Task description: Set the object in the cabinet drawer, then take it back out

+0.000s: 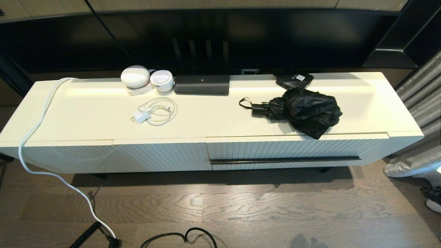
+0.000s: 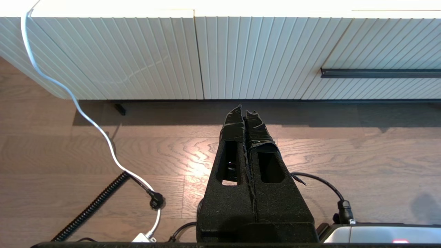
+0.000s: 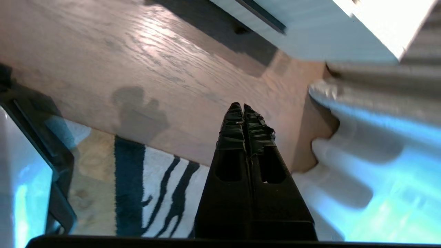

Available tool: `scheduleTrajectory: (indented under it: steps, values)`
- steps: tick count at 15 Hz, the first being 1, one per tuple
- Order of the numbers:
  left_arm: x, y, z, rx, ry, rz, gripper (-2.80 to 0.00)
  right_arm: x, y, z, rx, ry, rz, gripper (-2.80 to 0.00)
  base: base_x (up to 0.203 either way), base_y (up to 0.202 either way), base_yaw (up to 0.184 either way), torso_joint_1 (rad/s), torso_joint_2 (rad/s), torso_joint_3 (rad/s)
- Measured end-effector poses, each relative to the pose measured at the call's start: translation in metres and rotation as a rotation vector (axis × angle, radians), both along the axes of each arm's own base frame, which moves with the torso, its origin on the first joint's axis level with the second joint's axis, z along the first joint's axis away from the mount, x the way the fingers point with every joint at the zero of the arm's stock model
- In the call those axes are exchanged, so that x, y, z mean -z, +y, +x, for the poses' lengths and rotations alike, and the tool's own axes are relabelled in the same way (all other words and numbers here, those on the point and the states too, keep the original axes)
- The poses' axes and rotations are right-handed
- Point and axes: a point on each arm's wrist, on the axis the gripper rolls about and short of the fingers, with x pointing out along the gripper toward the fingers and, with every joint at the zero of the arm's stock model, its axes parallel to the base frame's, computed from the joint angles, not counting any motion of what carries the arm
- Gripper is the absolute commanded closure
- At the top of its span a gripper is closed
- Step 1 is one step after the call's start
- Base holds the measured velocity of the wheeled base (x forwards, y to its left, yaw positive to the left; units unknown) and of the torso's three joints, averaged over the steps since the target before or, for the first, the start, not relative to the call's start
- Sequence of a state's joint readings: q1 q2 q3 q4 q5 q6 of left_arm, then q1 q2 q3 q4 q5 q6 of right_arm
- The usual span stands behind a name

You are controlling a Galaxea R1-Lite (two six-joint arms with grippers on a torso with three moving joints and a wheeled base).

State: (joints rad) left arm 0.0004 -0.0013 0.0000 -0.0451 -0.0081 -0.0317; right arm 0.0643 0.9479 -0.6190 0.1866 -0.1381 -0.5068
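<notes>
End of task: umbrella (image 1: 303, 112) on counter (image 1: 86, 113), drawer (image 1: 296, 150) shut; both end effectors closed, empty; next, draw arms back

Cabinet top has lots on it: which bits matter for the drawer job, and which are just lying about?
Job:
umbrella
drawer
drawer handle

Lying about:
white charger
two white round gadgets
long black device
flat black box

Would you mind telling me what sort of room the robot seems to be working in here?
Most likely a living room at home: a long, low cream cabinet stands on wood flooring beneath a large dark screen, with a grey curtain at one end and a folded umbrella lying on top.
</notes>
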Motion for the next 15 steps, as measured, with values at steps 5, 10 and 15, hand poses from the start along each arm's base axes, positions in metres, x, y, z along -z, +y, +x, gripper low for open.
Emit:
scheduleTrajectory:
  steps: [5, 10, 15]
  values:
    - [0.000, 0.000, 0.000, 0.000, 0.000, 0.000, 0.00, 0.006, -0.007, -0.089, 0.122, -0.242, 0.131, 0.00, 0.000, 0.000, 0.000, 0.000, 0.00, 0.000]
    - [0.000, 0.000, 0.000, -0.001, 0.000, 0.000, 0.00, 0.053, -0.006, -0.151, 0.175, -0.365, 0.281, 0.00, 0.000, 0.000, 0.000, 0.000, 0.00, 0.000]
    - [0.000, 0.000, 0.000, -0.001, 0.000, 0.000, 0.00, 0.092, -0.006, -0.155, 0.184, -0.423, 0.374, 0.00, 0.000, 0.000, 0.000, 0.000, 0.00, 0.000]
